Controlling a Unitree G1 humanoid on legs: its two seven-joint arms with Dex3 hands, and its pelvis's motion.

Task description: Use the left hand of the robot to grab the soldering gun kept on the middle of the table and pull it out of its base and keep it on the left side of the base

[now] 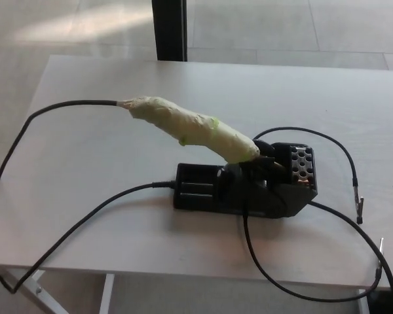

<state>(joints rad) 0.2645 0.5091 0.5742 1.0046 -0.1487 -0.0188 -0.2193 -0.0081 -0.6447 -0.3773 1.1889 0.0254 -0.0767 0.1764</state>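
The soldering gun [190,126] has a long handle wrapped in pale green tape. It slants from upper left down to the right, its tip end seated in the black base [249,186] at the middle of the table [105,163]. A black cable [52,110] leaves the handle's upper left end and drops over the table's left edge. Neither of my hands shows in the head view.
A second black cable [92,219] runs from the base's left side over the front left edge. More thin wires [340,157] loop right of the base, ending in small clips near the right edge. A dark post [169,29] stands behind the table.
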